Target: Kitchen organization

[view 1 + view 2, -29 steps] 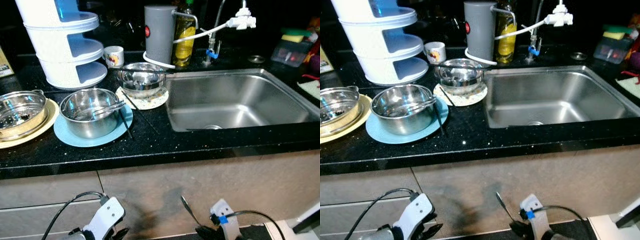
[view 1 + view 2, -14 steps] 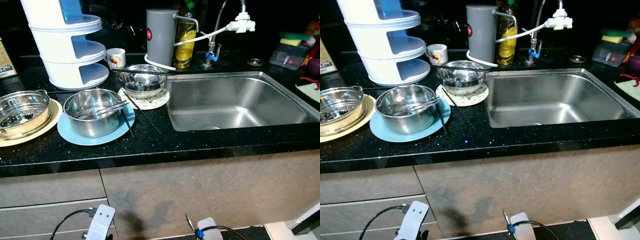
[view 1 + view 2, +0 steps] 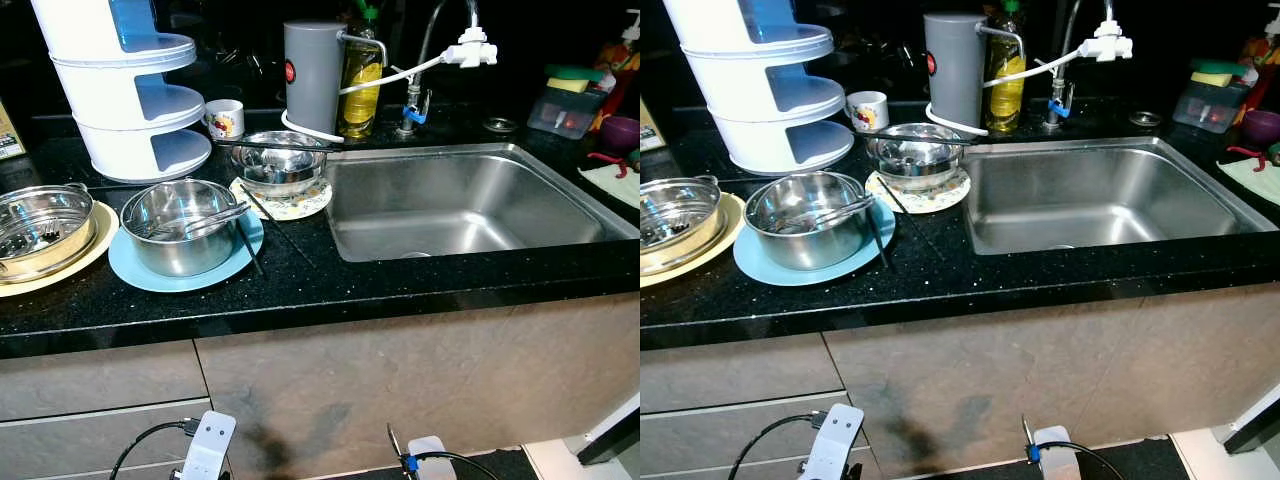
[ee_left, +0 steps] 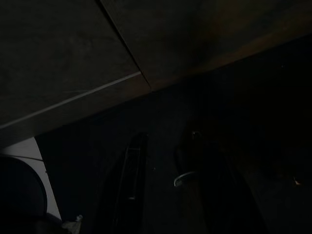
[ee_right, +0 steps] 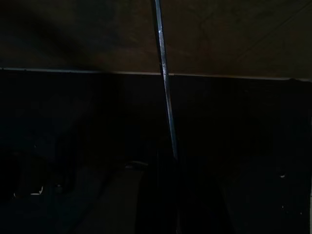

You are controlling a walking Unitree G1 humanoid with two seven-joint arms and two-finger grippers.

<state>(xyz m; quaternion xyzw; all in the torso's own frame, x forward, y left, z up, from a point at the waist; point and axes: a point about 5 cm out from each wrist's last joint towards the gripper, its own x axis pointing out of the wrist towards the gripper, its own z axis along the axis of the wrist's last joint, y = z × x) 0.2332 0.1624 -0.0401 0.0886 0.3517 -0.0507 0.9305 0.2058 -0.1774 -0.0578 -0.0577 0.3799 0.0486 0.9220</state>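
On the black counter a steel bowl (image 3: 185, 225) with utensils lying in it sits on a blue plate (image 3: 135, 275). Behind it a second steel bowl (image 3: 280, 160) rests on a patterned mat (image 3: 300, 205). A steel strainer pot (image 3: 40, 225) stands on a yellow plate (image 3: 90, 250) at the left. Black chopsticks (image 3: 250, 248) lie beside the blue plate. Both arms hang low before the cabinet: the left wrist (image 3: 207, 450) and the right wrist (image 3: 428, 458). My right gripper (image 5: 168, 165) is shut on a thin metal utensil (image 5: 163, 78) that points up.
The steel sink (image 3: 480, 150) lies right of the bowls, under a faucet (image 3: 470, 50). At the back stand a white tiered rack (image 3: 120, 90), a mug (image 3: 225, 118), a grey canister (image 3: 310, 75) and an oil bottle (image 3: 358, 80). Drawer fronts (image 3: 100, 380) face me.
Both arms have dropped lower in the picture; a second ago the grippers and the utensil showed more fully. The camera has shifted slightly; the counter items have not moved.
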